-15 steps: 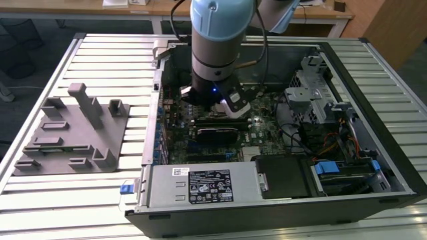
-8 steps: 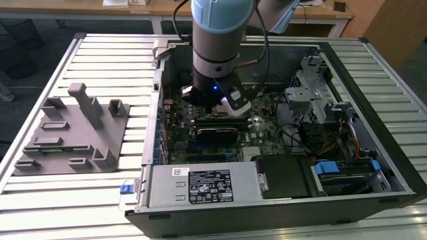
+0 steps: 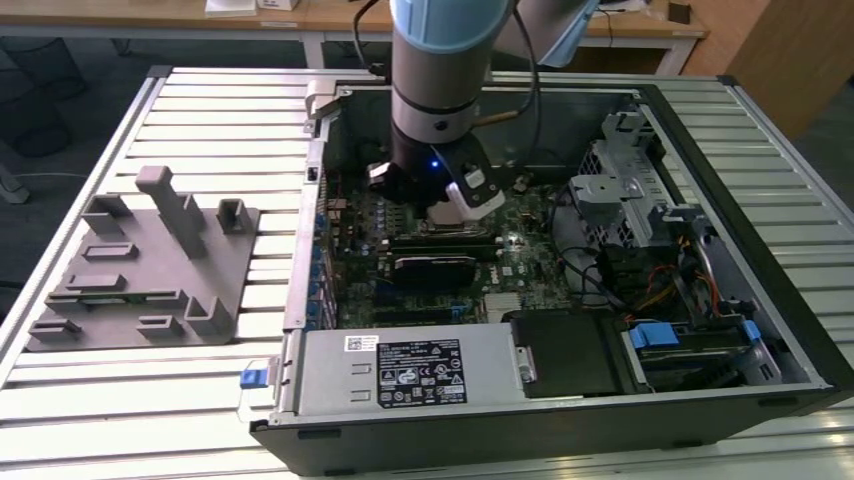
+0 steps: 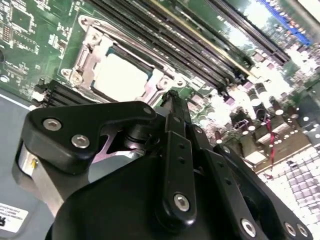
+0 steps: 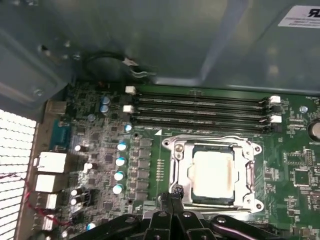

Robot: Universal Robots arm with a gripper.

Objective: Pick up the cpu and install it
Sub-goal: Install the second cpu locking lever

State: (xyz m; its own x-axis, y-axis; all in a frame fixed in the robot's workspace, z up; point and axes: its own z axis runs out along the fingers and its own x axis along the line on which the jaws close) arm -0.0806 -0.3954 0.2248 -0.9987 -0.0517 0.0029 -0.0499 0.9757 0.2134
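A slatted metal desk carries everything here, with wooden furniture behind it at the far edge of the exterior view. The largest thing on it is an open computer case lying on its side, its interior facing up. Toward the exterior view's left, apart from the case, sits a grey fixture with upright posts and slots.

My arm comes down into the case from above, over the green motherboard. A row of long dark memory slots runs across the board, and a silver power supply box sits along the case's near edge in the exterior view.

Beside the memory slots is the metal socket frame, and the cpu lies flat inside it, its pale metal top facing up. It is close to square, so I can name no long axis; its edges run square with the frame and parallel to the memory slots. In the second wrist view the cpu shows seated in the same frame.

My pincer hangs just beside the socket frame, above the board and off the chip. Its two black fingers are pressed together with no gap between them, and they pinch nothing.
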